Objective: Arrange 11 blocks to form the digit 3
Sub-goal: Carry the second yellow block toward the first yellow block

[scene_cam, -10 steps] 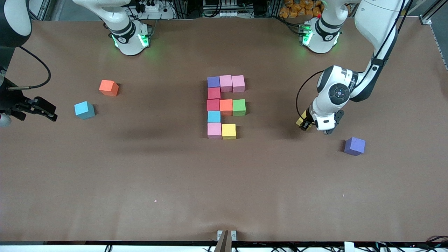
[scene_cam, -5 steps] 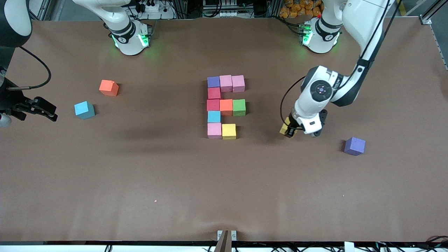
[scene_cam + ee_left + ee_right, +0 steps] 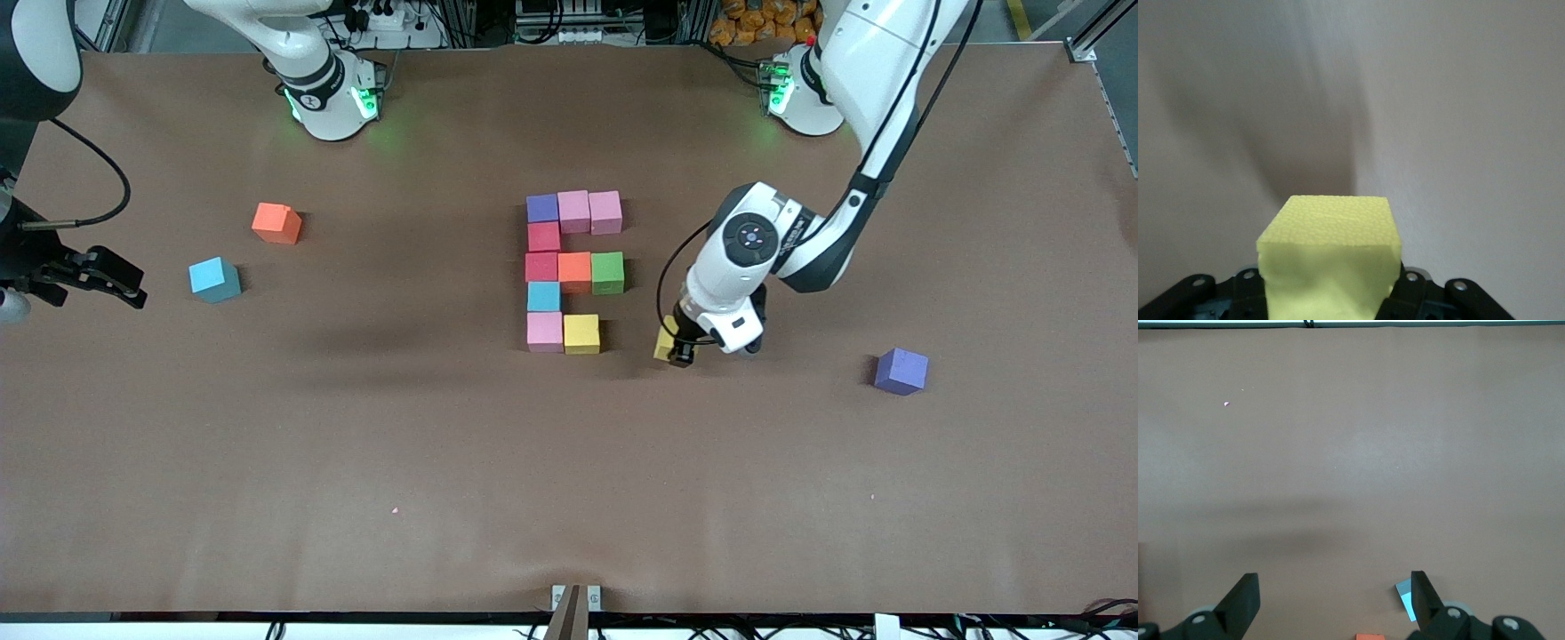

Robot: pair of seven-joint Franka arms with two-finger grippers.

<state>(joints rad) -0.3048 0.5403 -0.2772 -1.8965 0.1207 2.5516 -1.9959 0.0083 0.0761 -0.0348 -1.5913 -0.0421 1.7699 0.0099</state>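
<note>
Softly dimpled yellow foam cube (image 3: 1330, 257)

I see a matt, foam-like yellow block (image 3: 1331, 257) with a finely pebbled surface, a matt brown table cover (image 3: 356, 444) like paper, and glossy white plastic arm shells (image 3: 876, 53).

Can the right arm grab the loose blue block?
Probably yes. The right end effector waits open beside the blue block at its end of the table, with only bare table between them.
</note>
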